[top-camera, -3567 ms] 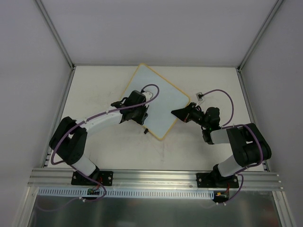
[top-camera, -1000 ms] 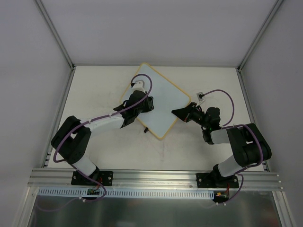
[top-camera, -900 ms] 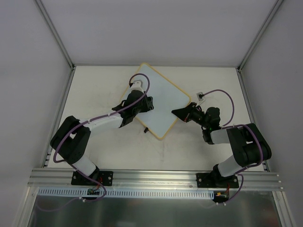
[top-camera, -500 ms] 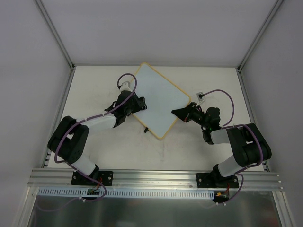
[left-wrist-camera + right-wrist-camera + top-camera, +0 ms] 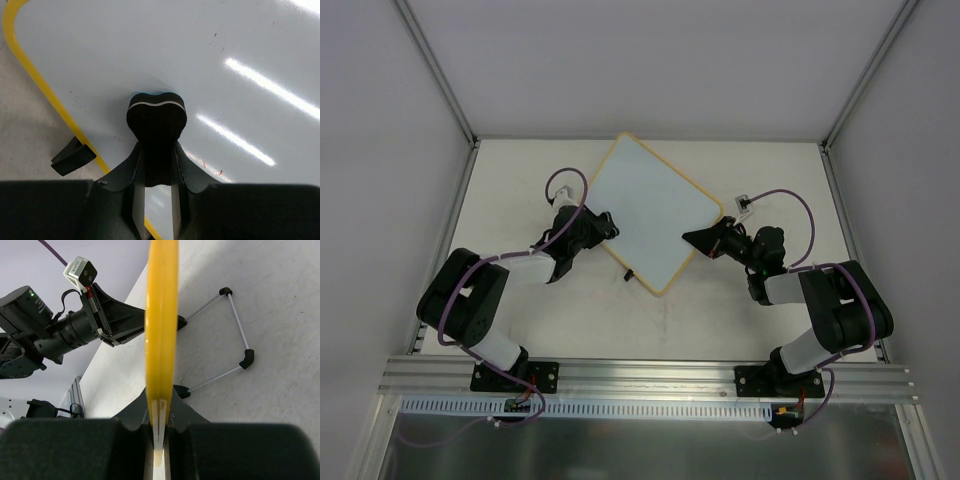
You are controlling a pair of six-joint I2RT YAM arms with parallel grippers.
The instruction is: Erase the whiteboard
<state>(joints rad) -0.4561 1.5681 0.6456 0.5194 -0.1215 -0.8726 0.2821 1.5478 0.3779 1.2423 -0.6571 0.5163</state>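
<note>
The whiteboard (image 5: 655,210) lies tilted like a diamond on the table, with a pale face and a yellow rim. My left gripper (image 5: 607,229) is over its left edge, shut on the small black eraser (image 5: 156,116), which presses on the board face (image 5: 230,45). Two tiny red marks (image 5: 204,163) remain near my finger. A black clip (image 5: 73,156) sits on the yellow rim (image 5: 35,75). My right gripper (image 5: 700,239) is shut on the board's right corner. In the right wrist view the rim (image 5: 161,315) runs edge-on between the jaws of my right gripper (image 5: 161,407).
A thin wire stand (image 5: 235,335) with black joints is attached to the back of the board. A second black clip (image 5: 628,274) sits at the board's near edge. Grey walls and metal posts (image 5: 438,75) enclose the table (image 5: 770,170).
My left gripper has swept the eraser from the middle of the board, up and then left, to the board's left edge. The right gripper and the board have not moved.
</note>
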